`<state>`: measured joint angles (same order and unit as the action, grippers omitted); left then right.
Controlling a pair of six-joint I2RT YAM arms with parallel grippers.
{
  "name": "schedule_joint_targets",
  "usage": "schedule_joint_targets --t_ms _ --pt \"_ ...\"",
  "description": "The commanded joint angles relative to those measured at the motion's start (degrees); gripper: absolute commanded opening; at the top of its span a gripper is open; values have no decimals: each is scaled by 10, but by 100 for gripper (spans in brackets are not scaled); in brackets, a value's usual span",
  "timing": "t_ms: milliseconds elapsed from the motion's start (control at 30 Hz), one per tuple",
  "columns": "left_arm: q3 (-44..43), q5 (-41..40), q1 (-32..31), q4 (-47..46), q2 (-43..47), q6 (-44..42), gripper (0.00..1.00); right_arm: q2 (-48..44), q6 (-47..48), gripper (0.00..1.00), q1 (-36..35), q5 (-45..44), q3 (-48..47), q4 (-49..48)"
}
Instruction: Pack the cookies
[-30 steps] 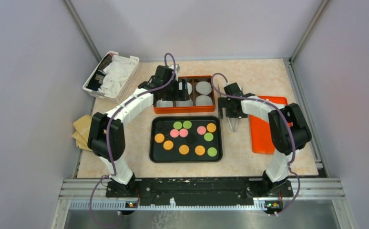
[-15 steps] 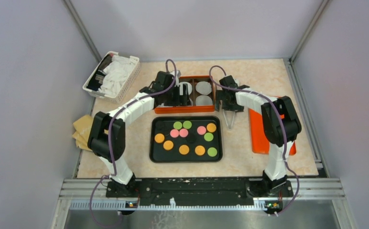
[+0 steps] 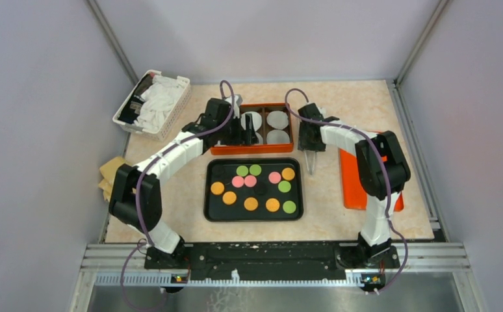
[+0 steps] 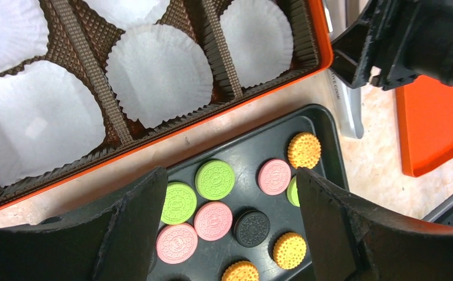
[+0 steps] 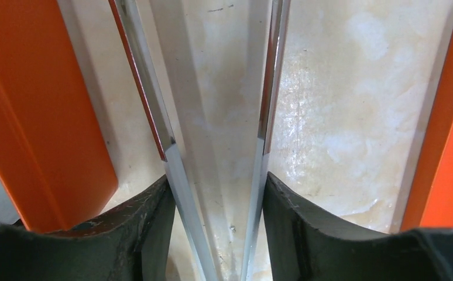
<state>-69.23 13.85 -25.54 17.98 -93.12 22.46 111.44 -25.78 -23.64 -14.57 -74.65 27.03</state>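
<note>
Top external view: the cookies (image 3: 255, 188) lie on the black tray (image 3: 208, 195), nearest the bases, as they did a second ago. Just beyond, the right gripper (image 5: 215, 178) has shifted left toward the orange box (image 3: 252, 150) and squeezed the tongs (image 3: 311, 164) from a wide V to a narrow one. The left gripper (image 4: 230, 181) is still over the box.

Only the right wrist view shows both fingers (image 5: 148, 222) pressed against the tongs' metal arms. Only the left wrist view shows its jaws wide apart and empty, above the cookies and the white liners (image 4: 160, 73).

Bare table (image 3: 340, 104) lies behind the box.
</note>
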Motion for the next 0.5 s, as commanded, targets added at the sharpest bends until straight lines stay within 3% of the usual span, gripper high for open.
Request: schedule_joint_targets --t_ms 0,133,467 --pt "8 -5 1 -21 43 -1 87 22 22 49 -4 -53 22 93" --pt "7 -5 1 -17 49 0 87 -6 30 42 -4 -67 3 113" --pt "-5 9 1 -17 64 1 87 -63 62 45 -4 -85 -103 191"
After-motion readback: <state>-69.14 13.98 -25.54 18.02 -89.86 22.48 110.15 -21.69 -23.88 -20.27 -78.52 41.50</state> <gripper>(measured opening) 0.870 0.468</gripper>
